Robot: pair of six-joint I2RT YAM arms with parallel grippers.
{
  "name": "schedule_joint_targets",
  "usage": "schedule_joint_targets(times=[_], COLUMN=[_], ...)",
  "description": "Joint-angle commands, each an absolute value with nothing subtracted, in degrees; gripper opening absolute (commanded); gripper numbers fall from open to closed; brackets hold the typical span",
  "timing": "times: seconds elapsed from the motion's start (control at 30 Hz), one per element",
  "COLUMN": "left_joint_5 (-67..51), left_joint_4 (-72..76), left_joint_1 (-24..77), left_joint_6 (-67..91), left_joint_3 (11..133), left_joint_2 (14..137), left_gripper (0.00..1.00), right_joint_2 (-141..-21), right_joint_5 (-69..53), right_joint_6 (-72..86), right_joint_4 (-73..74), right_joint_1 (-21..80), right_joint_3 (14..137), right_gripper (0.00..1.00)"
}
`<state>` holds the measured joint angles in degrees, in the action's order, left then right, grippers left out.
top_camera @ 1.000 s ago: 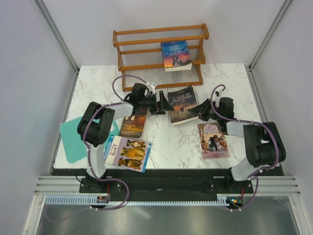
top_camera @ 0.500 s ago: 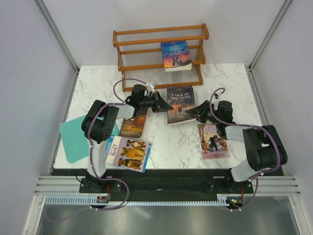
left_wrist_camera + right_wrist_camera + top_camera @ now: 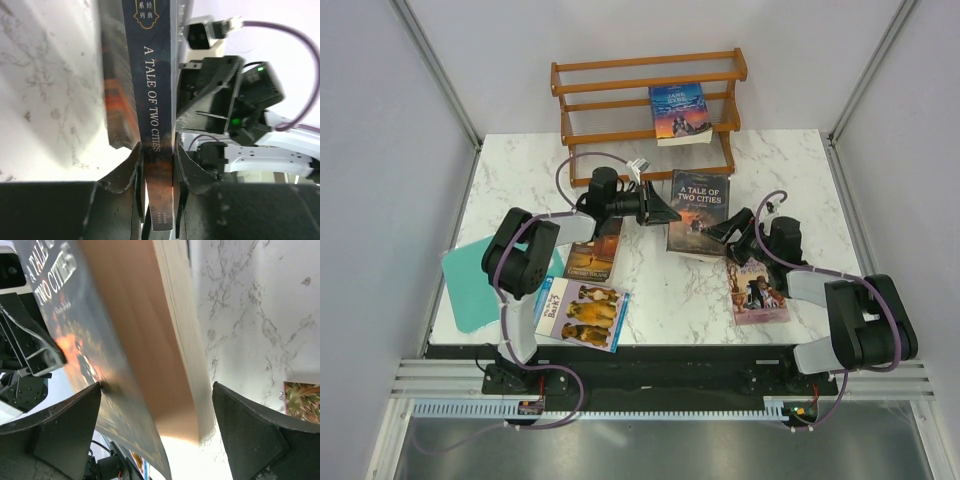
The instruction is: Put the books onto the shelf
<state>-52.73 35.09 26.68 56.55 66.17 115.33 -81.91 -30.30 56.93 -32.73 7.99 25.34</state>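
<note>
The left pincer point(image 3: 157, 150) was clenched on the spine of the dark paperback "A Tale of Two Cities" point(image 3: 698, 210), one finger pressed to each cover. It held the book just in front of the low orange-brown slatted wooden shelf point(image 3: 620, 100). The right pincer point(image 3: 155, 390) was released, its fingers spread wide on either side of that book's lower corner. The blue "Jane Eyre" paperback point(image 3: 680, 112) leaned on the rails in the shelf's right half. On the white marble worktop point(image 3: 520, 170), the brown-orange paperback point(image 3: 592, 257) and the blue-white dog paperback point(image 3: 580, 312) lay flat by the left arm. The pink paperback point(image 3: 758, 292) lay under the right arm, and a flat teal board point(image 3: 468, 285) sat at the left edge.
</note>
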Motion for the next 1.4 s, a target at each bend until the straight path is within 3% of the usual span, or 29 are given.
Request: schedule_joint_targets(times=[0.0,0.17,0.37,0.57,0.67,0.77,0.87,1.0,1.1,1.17,1.37], left_joint_5=[-56.9,-59.1,-60.0,-62.2,-62.0,-59.6,-56.3,-51.5,-49.0,-46.9,-44.9], left_joint_4=[50.0,57.3,68.7,68.7,57.9,38.3,22.9,11.3,7.1,5.5,2.9], left_joint_1=[25.1,24.5,23.4,22.2,21.7,21.8,22.0,21.9,22.0,21.9,21.9], left_joint_6=[64.1,71.4,81.1,81.0,71.1,55.4,43.0,32.6,30.2,29.8,30.1], left_joint_3=[68.9,70.1,70.7,67.4,62.9,60.9,61.0,61.9,61.9,61.9,62.2], left_joint_2=[110.1,111.4,114.9,115.2,112.1,108.0,105.6,102.8,102.6,102.9,107.6], left_gripper=[0.02,0.02,0.02,0.02,0.02,0.02,0.02,0.02,0.02,0.02,0.02], right_joint_2=[-82.7,-88.3,-108.2,-109.1,-105.5,-99.9,-90.3,-76.4,-69.1,-65.6,-65.6], right_joint_5=[-32.1,-35.1,-37.7,-38.2,-37.6,-37.6,-36.0,-28.0,-19.1,-11.6,-6.1], right_joint_6=[61.2,68.5,87.2,86.3,85.5,80.9,70.5,52.6,43.0,38.2,34.9], right_joint_4=[-42.3,-62.2,-98.0,-100.7,-99.1,-89.6,-69.8,-31.0,-13.8,-8.2,-2.2], right_joint_1=[6.6,5.7,5.8,6.0,6.1,6.1,6.1,7.1,8.1,9.0,11.1], right_joint_3=[22.6,18.4,15.6,14.9,14.4,14.8,16.8,23.3,28.9,31.7,31.6], right_gripper=[0.98,0.98,0.98,0.98,0.98,0.98,0.98,0.98,0.98,0.98,0.98])
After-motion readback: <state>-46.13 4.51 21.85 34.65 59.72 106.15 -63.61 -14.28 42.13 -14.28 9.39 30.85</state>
